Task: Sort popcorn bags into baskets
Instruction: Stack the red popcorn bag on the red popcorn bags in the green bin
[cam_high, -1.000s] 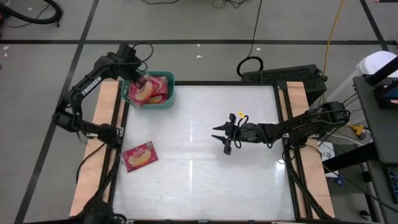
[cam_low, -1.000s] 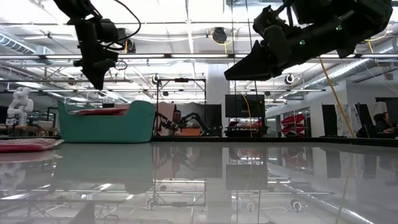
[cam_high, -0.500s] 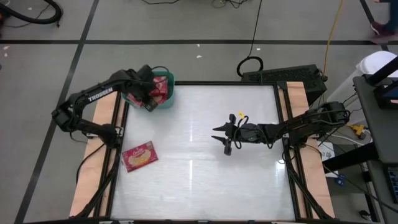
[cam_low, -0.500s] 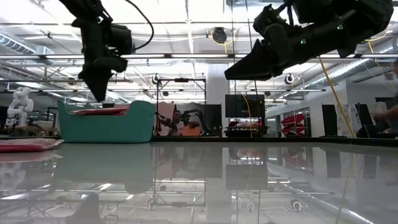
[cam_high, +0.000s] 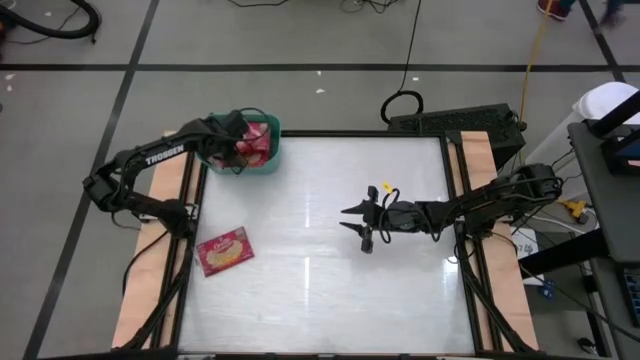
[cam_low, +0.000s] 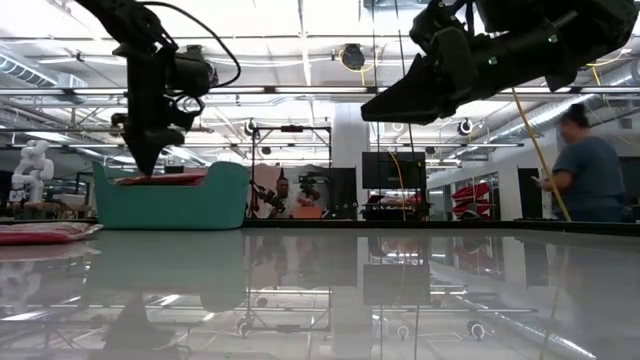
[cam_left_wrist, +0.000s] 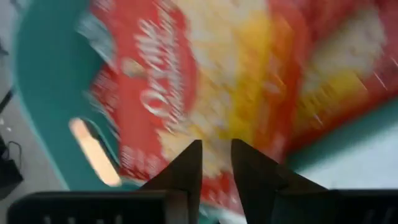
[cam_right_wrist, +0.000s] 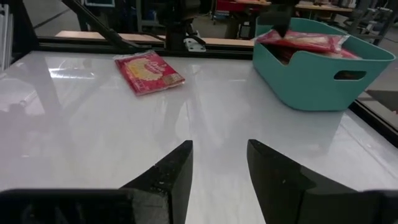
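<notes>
One popcorn bag (cam_high: 223, 250) lying loose, near-left on table (cam_high: 320, 250). Left gripper (cam_high: 236, 150), fingers narrow, empty, hovering over bags piled in far-left basket (cam_high: 262, 168). Right gripper (cam_high: 357, 220) half-open, waiting mid-table.

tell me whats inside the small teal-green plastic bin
The small teal-green plastic bin holds flat red popcorn bags piled above its rim. The left gripper hangs over them. Lower bags are covered, so no count.
</notes>
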